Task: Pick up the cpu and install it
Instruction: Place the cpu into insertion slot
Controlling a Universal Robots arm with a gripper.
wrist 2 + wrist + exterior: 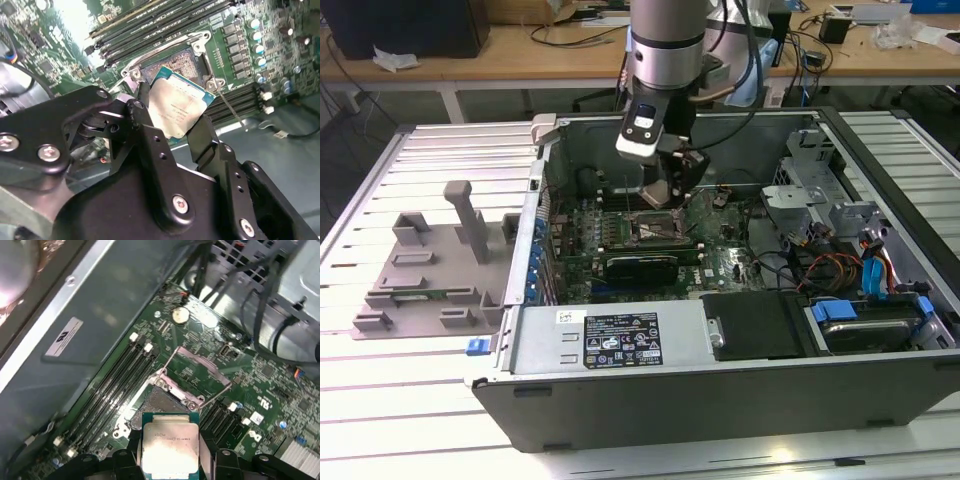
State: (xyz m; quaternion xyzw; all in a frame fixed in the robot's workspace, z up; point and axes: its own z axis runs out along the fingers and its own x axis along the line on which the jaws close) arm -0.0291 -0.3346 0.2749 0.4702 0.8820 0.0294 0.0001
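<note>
Exterior view: a silver robot arm [665,45] reaches down into an open desktop computer case [720,400] that lies on its side on a slatted metal table [410,400]. The gripper [668,190] hangs just above the green motherboard [725,262], over the square processor socket [655,228]. To the exterior view's left of the case, well apart from the gripper, a grey plastic tray [420,265] with upright posts sits on the table. Inside the case, toward the exterior view's right, are a black power supply box [755,325] and a tangle of blue and orange cables [875,270]. In both wrist views the gripper [174,117] [170,455] is about half open around the cpu [176,111] [170,445], a small flat square chip with a shiny silver-grey top and a green border. Two black fingers [202,137] press against opposite edges of it, so its metal top faces the cameras. The chip is held in the air close above the motherboard and is not seated. The socket [175,62] [160,400] lies just beyond the chip, with its contact field bare and its metal-rimmed frame visible around it. In the first wrist view the socket's hinged metal load plate [195,370] stands swung open. Long dark memory slots [120,375] run alongside the socket, and a round coin battery [180,315] sits farther off on the board.
</note>
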